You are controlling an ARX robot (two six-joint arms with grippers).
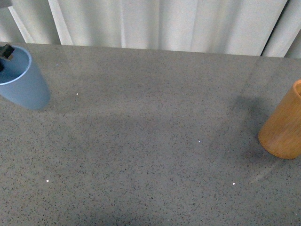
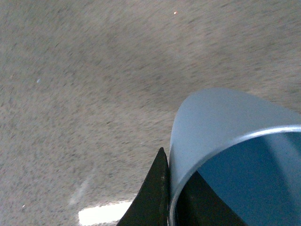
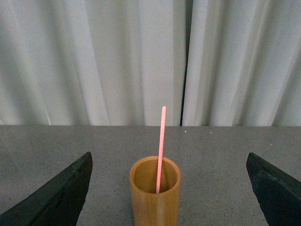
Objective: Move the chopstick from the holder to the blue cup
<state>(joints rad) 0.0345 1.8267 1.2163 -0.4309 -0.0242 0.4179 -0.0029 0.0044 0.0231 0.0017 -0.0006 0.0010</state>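
The blue cup point(image 1: 21, 80) is at the far left of the front view, tilted. My left gripper point(image 1: 5, 51) is shut on its rim. In the left wrist view the cup point(image 2: 221, 127) fills the lower right, and my left gripper point(image 2: 171, 207) has one finger outside the wall and one inside. The orange-tan holder point(image 1: 284, 125) stands at the right edge of the table. In the right wrist view the holder point(image 3: 155, 197) stands upright with one reddish-pink chopstick point(image 3: 161, 146) in it. My right gripper point(image 3: 168, 154) is open, its fingers wide apart on either side of the holder and not touching it.
The grey speckled table point(image 1: 150, 141) lies between the cup and the holder. White curtains point(image 1: 155, 23) hang behind the table's far edge and also show in the right wrist view point(image 3: 94, 61).
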